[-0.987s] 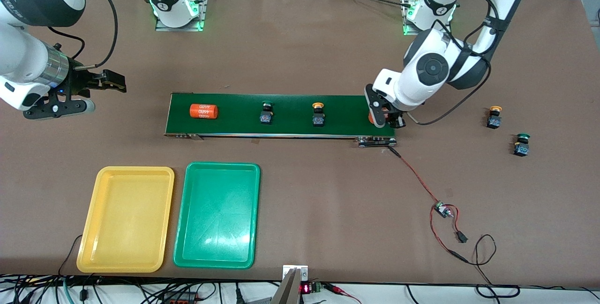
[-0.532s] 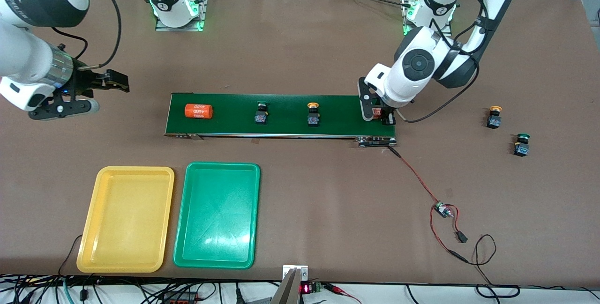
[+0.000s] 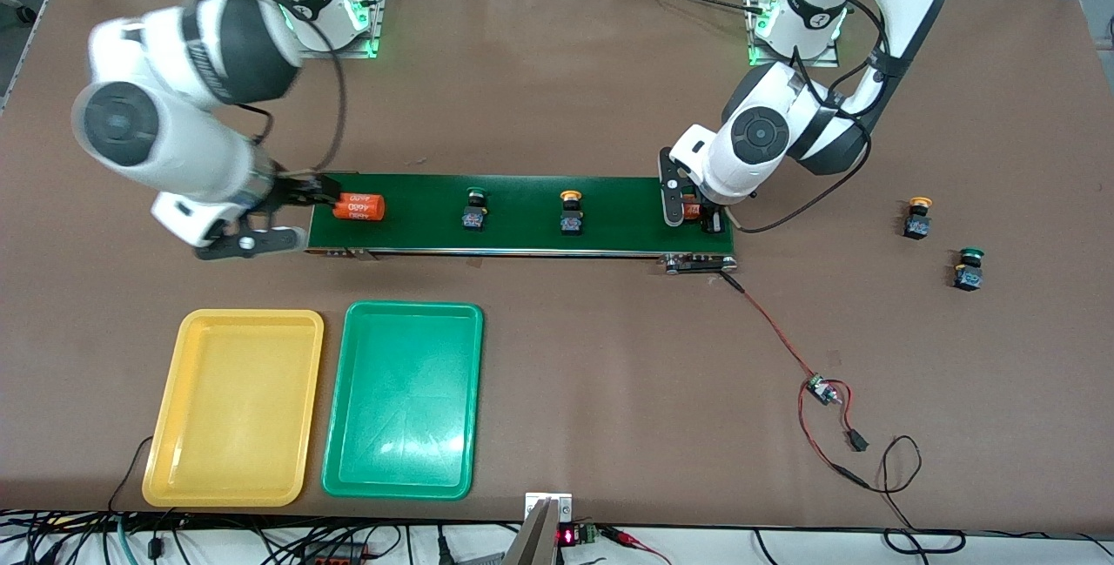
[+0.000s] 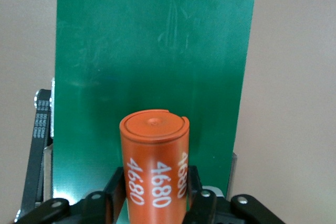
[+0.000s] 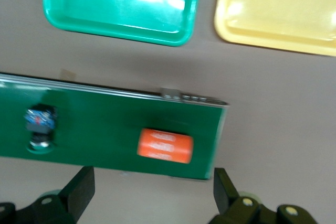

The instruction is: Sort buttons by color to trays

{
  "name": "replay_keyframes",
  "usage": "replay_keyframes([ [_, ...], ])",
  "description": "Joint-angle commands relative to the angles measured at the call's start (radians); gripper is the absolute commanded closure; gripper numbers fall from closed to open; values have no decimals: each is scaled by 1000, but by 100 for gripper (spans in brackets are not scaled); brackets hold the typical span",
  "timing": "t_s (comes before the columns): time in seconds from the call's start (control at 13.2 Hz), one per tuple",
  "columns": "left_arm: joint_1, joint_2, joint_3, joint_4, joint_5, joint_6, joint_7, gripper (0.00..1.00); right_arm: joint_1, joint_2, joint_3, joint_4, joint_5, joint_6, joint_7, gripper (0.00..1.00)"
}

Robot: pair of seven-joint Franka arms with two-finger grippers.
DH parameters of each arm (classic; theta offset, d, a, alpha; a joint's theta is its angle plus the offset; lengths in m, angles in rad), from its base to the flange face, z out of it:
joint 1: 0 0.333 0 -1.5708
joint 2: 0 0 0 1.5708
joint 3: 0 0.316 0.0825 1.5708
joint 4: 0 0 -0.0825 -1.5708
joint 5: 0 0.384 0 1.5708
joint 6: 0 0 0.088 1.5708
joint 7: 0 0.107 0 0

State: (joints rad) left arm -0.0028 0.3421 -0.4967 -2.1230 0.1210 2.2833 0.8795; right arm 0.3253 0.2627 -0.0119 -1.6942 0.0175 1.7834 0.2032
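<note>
A green button (image 3: 474,208) and a yellow-orange button (image 3: 571,212) stand on the dark-green belt (image 3: 522,230). A second yellow-orange button (image 3: 916,217) and a second green button (image 3: 969,269) stand on the table past the left arm's end of the belt. The yellow tray (image 3: 235,408) and the green tray (image 3: 405,400) lie empty, nearer the camera. My right gripper (image 3: 300,215) hangs open and empty at the right arm's end of the belt; its wrist view (image 5: 152,192) shows the green button (image 5: 41,124). My left gripper (image 3: 694,212) is shut on an orange cylinder (image 4: 155,150).
Another orange cylinder (image 3: 359,208) marked 4680 lies on the belt close to my right gripper, and also shows in the right wrist view (image 5: 165,145). A red and black cable with a small board (image 3: 818,389) runs from the belt's left-arm end toward the camera.
My right arm has swung in from the table's end to the belt's end by the lying cylinder. The cylinder and the two buttons on the belt have moved toward the right arm's end.
</note>
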Motion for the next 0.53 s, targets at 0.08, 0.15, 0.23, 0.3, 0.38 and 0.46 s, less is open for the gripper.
replay_keyframes([
  [0.08,0,-12,0,0,23,12,1,0,72,79,-6,5,111,72,79,0],
  [0.15,3,-31,0,6,23,5,9,0,75,92,-5,-4,142,94,79,0],
  [0.23,17,-58,0,12,22,2,10,0,90,105,-5,-15,157,120,79,0],
  [0.3,50,-96,3,14,22,-4,13,0,107,116,-5,-24,159,137,79,0],
  [0.38,110,-129,1,15,23,-5,16,0,127,125,-6,-41,159,158,81,0],
  [0.46,153,-153,3,24,22,-10,22,0,136,130,-7,-65,159,191,79,0],
])
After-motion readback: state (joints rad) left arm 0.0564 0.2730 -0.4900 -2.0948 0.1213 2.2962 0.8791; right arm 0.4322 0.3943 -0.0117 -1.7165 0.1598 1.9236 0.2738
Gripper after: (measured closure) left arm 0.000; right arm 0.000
